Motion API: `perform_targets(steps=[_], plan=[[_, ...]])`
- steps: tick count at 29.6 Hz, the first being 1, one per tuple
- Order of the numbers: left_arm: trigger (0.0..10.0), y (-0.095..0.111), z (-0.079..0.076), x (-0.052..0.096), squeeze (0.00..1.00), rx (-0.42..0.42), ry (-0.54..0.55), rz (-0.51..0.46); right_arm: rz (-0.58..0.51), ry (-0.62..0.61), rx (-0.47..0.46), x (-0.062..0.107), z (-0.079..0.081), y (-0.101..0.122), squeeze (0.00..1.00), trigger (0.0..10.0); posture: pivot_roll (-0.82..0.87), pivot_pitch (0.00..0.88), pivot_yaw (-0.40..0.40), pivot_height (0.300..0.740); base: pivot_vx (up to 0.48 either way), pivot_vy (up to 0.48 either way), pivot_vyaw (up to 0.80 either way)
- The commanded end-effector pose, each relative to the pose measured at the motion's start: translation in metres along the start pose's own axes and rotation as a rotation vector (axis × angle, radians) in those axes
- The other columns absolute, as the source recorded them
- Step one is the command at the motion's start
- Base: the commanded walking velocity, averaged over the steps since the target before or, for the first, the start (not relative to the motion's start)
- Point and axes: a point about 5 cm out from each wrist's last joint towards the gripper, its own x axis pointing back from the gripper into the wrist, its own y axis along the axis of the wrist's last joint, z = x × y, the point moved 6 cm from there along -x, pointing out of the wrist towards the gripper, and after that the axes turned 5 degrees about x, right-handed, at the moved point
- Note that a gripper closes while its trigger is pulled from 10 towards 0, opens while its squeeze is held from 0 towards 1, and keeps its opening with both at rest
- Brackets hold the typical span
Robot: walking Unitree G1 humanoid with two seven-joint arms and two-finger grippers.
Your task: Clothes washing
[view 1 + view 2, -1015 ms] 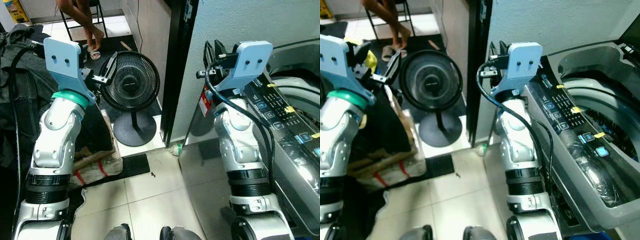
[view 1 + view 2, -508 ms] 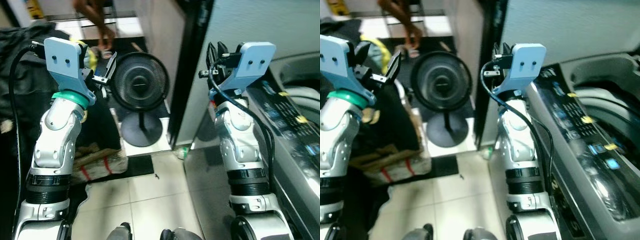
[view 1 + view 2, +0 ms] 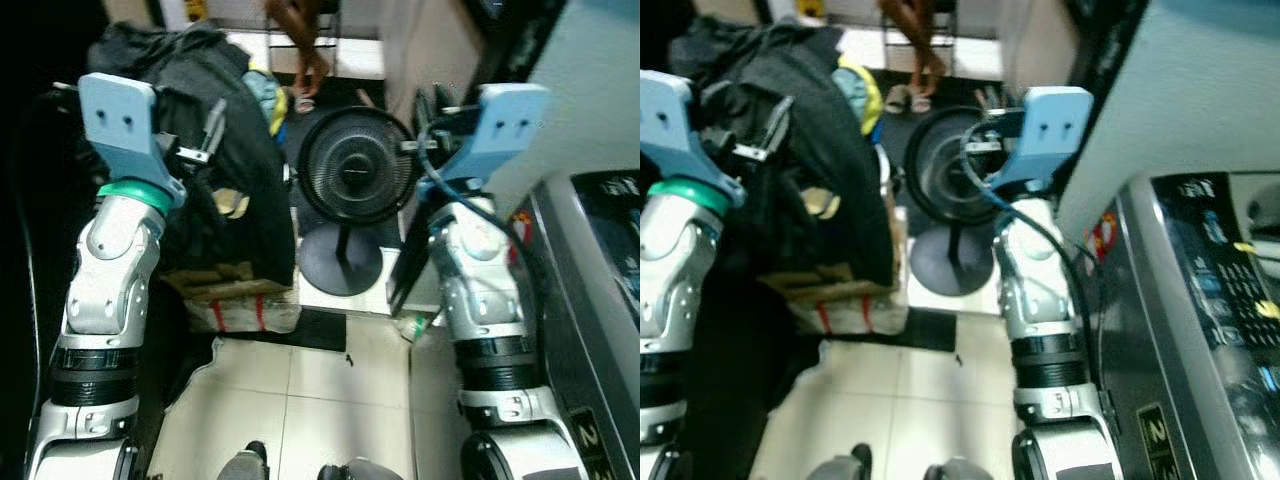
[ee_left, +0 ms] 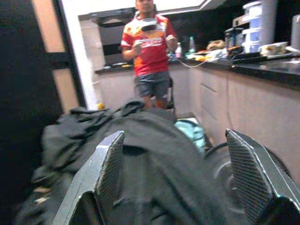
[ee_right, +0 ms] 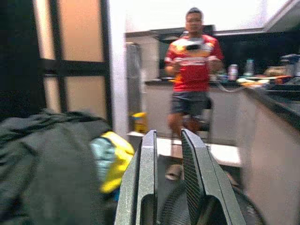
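Observation:
A heap of dark clothes (image 3: 225,150) lies on a taped cardboard box (image 3: 243,301) at my left, with a yellow and teal garment (image 5: 110,160) tucked at its far side. My left gripper (image 4: 174,136) is raised over the heap, open and empty, its fingers (image 3: 212,127) just above the dark cloth. The washing machine (image 3: 1200,300) stands at my right, its control panel (image 3: 1238,290) facing up. Held up in front of the machine's corner, my right gripper (image 5: 168,133) is shut with nothing in it.
A black pedestal fan (image 3: 355,172) stands on the tiled floor between the clothes and the machine. A person (image 4: 152,51) in a red shirt stands beyond, near a kitchen counter (image 4: 262,65). A dark door frame (image 3: 1100,70) rises beside the washer.
The camera has swung left: the clothes heap has come into view and the washer has slid to the right edge. Both arms keep the same raised pose.

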Motion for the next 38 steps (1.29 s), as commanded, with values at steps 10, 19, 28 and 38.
perform_targets(steps=[10,19,28,38], plan=[[10.0,-0.0046,-0.0005,0.0014,0.00,-0.009,0.003,0.004,-0.004,0.001,-0.019,0.0000,-0.0001,0.0002,0.00,10.0,0.02,0.036,0.005,0.740,0.045,0.000,0.56],[10.0,-0.0040,-0.0008,0.0005,0.00,-0.009,0.003,-0.001,-0.003,0.007,-0.029,0.0001,0.0014,-0.0001,0.00,10.0,0.02,0.036,0.005,0.740,0.454,0.000,0.00],[10.0,-0.0034,-0.0011,0.0003,0.00,-0.010,-0.002,-0.003,-0.005,0.003,-0.039,0.0005,0.0012,-0.0001,0.00,10.0,0.02,0.042,0.010,0.740,0.454,0.000,0.00],[10.0,-0.0032,-0.0003,0.0002,0.00,-0.012,0.001,-0.004,-0.008,0.003,-0.041,0.0004,0.0007,0.0003,0.00,10.0,0.03,0.044,0.010,0.740,0.450,0.000,0.00]])
